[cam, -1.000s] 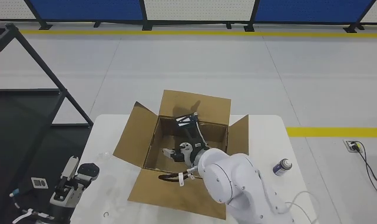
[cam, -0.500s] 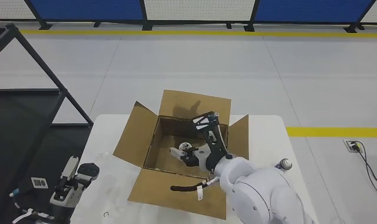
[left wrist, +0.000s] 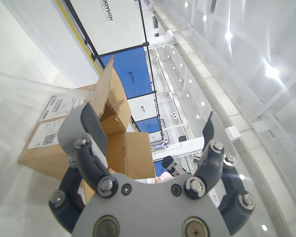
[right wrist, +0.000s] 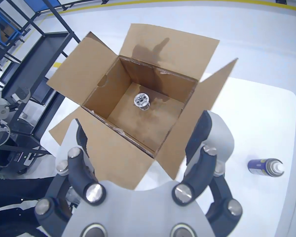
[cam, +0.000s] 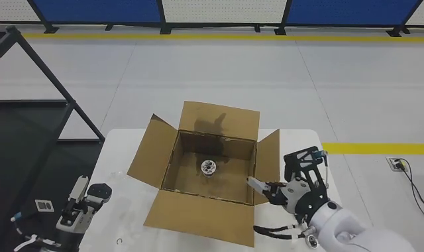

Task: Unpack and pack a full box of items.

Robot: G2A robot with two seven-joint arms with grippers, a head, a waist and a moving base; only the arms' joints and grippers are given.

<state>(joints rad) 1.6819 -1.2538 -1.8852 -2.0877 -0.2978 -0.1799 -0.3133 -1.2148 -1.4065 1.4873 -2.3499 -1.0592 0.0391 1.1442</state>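
Overhead, the box point(cam: 173, 220) stands open on the white counter point(cam: 119, 160), all four flaps folded outward. A small metal part point(cam: 209, 166) sits on the box floor, nearer the far wall than the near one and touching no wall. The right gripper point(cam: 261, 207) hangs just outside the box's right wall, over the right flap, with its fingers spread and holding nothing. A black rack point(cam: 40, 86) stands on the floor off the box's left side, well apart from it.

From the left wrist, the left gripper point(left wrist: 149, 114) is low beside the box, apart from it, and tilted up toward the ceiling. Its fingers are wide apart with nothing between them. Past one finger the box's outer wall shows paper labels point(left wrist: 54, 122), with a flap rising above.

From the right wrist, the spread fingers frame the box's near right corner from above. The part lies alone on the stained cardboard floor. A blue can point(right wrist: 265, 166) stands upright on the counter beyond the right flap, clear of the box.
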